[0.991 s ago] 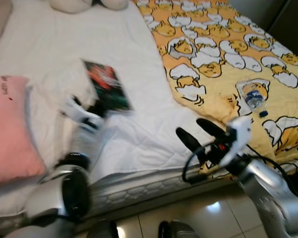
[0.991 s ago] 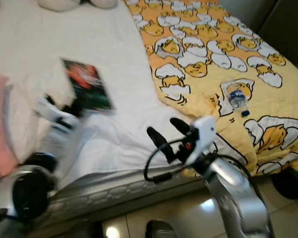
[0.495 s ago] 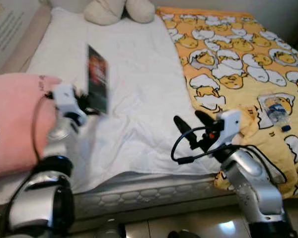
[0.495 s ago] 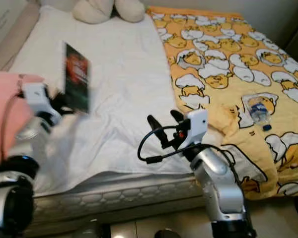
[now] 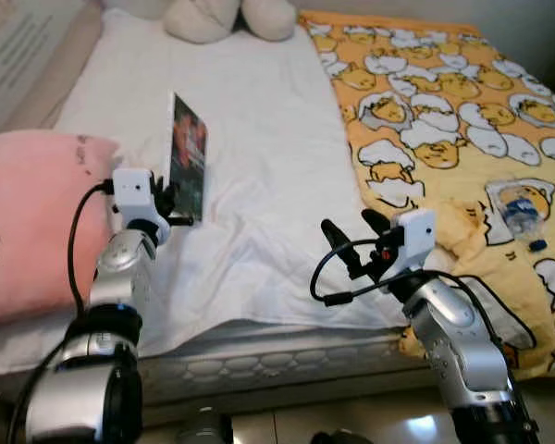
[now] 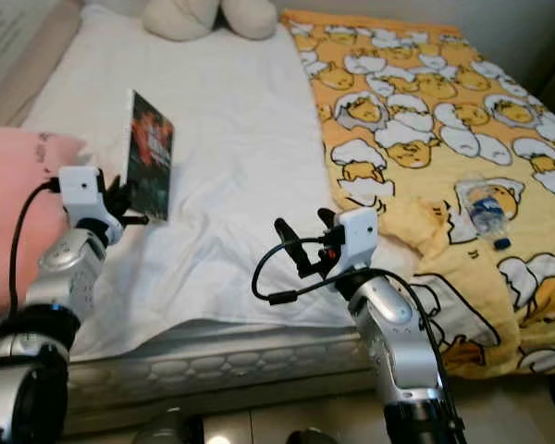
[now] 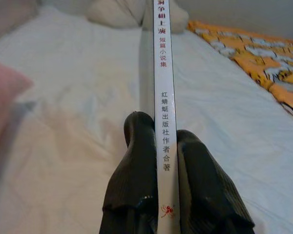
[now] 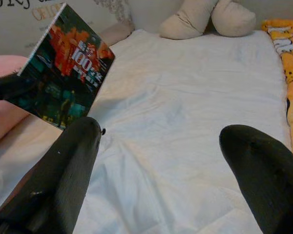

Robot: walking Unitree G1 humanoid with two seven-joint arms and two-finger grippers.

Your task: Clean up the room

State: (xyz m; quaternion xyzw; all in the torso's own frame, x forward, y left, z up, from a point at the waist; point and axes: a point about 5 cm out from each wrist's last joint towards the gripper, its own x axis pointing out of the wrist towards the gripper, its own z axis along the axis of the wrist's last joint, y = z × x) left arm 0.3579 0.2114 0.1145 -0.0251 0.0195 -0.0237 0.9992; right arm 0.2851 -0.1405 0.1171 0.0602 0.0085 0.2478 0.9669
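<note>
A bed in white sheet spans the frame. The book stands upright at centre-left, long axis vertical, its spine pinched by the left gripper. The right gripper, lower centre, has fingers wide and empty.

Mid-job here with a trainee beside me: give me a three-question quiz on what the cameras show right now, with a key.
1. True or false: the left gripper holds the book upright, clear of the white sheet.
2. Multiple choice: the plastic bottle lies on A) the pink pillow, B) the yellow blanket, C) the floor.
3. Fill in: the right gripper has its jaws ____ and holds nothing.

Key: 1 true; 2 B; 3 open.
</note>
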